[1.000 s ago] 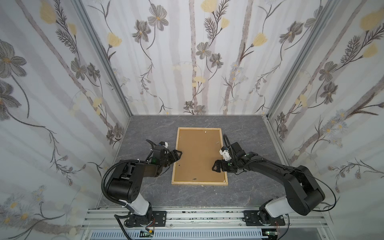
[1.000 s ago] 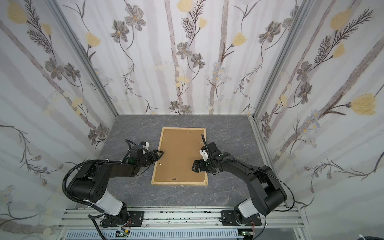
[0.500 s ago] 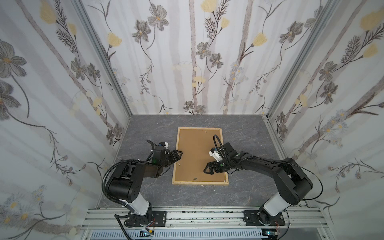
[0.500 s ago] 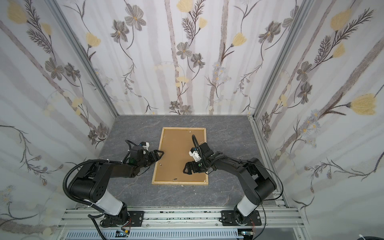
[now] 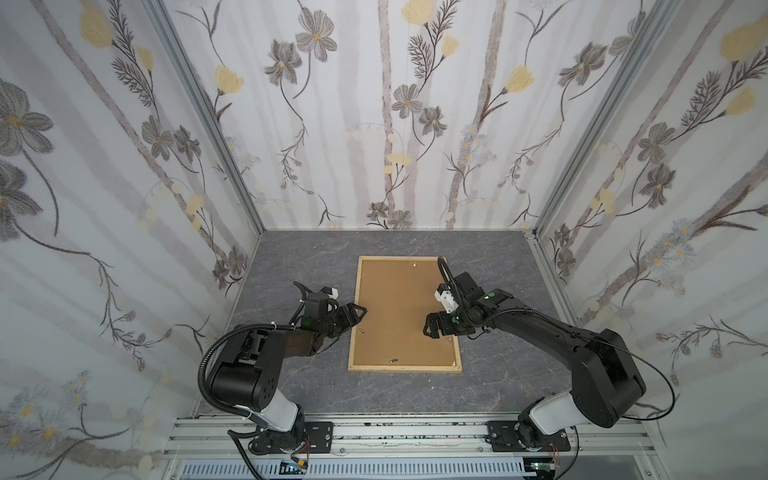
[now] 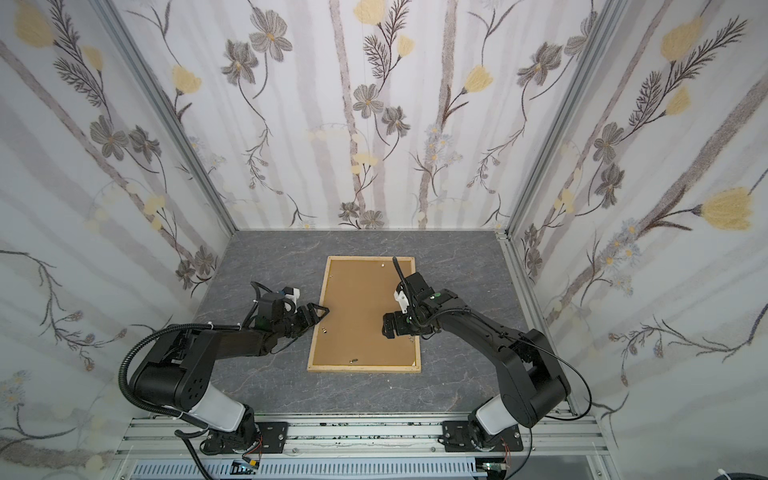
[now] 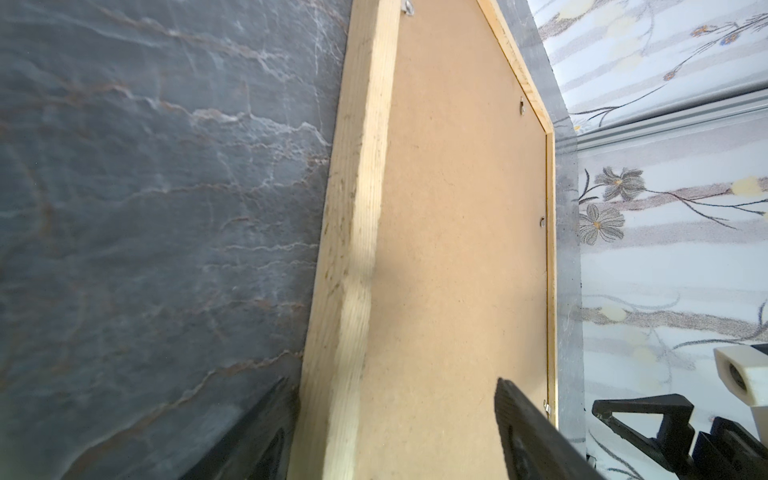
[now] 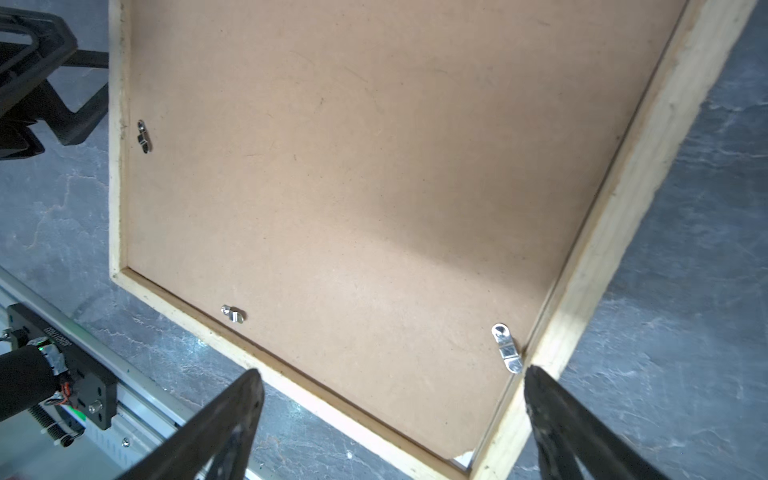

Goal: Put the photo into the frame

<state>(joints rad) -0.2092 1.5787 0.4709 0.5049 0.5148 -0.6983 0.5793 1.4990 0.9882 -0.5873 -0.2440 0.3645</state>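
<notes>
The frame (image 5: 403, 368) (image 6: 361, 368) of light wood strips lies face down mid-table, filled by a brown backing panel (image 5: 399, 299) (image 6: 357, 299). The photo is hidden. My left gripper (image 5: 359, 309) (image 6: 322, 311) is open at the frame's left strip (image 7: 357, 208); in its wrist view the left gripper (image 7: 395, 399) has one finger over the table and the other over the panel (image 7: 457, 208). My right gripper (image 5: 428, 328) (image 6: 386, 328) hangs open over the panel (image 8: 332, 166) near the right strip (image 8: 623, 208). Nothing sits between the right gripper's (image 8: 390, 395) fingers.
Small metal turn tabs (image 8: 505, 347) (image 8: 232, 313) sit along the panel's edges. The panel's near right corner is chipped, with a white bit (image 8: 461, 459) showing under it. Floral walls close the grey table (image 5: 307, 257) on three sides; an aluminium rail (image 5: 395, 432) runs along the front.
My right gripper swung inward over the backing panel, then came back a little toward the right strip, still open. The left arm and the frame have shifted slightly to the right.
</notes>
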